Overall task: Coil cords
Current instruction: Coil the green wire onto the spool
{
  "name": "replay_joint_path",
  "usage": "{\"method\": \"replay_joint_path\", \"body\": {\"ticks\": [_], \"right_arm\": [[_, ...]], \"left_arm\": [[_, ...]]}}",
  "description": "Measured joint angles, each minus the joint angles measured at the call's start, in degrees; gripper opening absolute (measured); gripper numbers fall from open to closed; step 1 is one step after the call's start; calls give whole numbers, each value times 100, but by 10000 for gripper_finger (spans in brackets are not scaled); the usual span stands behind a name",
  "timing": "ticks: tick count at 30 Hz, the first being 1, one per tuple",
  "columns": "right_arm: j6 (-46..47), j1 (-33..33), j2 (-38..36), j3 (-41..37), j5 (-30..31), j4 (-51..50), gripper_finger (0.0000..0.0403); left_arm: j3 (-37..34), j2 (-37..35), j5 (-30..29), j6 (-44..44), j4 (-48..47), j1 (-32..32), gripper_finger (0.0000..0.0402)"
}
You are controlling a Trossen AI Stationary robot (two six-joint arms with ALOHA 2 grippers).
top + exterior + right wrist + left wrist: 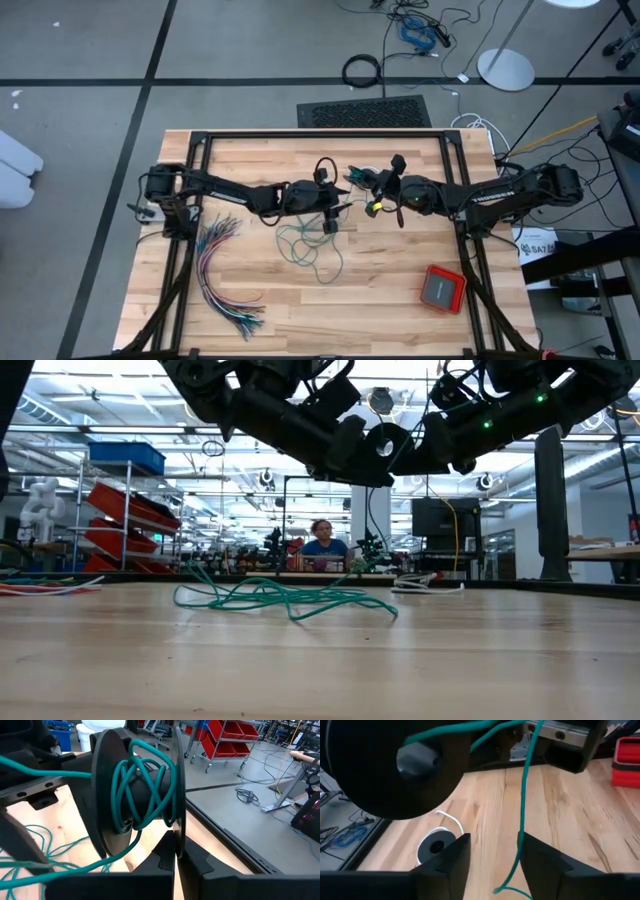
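A black plastic spool [137,795], pinched by its rim in the right fingers [175,862], carries a few turns of thin teal-green cord [142,785]; most cord lies loose on the wooden surface [300,310] below the spool, threading between the left's spread fingers [445,862]

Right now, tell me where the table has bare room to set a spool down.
Free: the near edge of the table, between the many-coloured wires and the red box; also the strip right of that box. Crowded: the middle, where the loose teal-green cord sprawls under the left gripper and right gripper.
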Motion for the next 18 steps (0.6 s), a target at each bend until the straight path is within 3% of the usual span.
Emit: {"method": "replay_joint_path", "body": {"ticks": [8, 15, 18], "right_arm": [[-13, 0, 0, 0, 11, -47, 0], [27, -66, 0, 0, 27, -174, 0], [60, -68, 0, 0, 26, -207, 0]], "left_arm": [[0, -35, -4, 79, -231, -52, 122], [0, -35, -7, 305, -135, -114, 22], [41, -35, -9, 303, -196, -116, 9]]}}
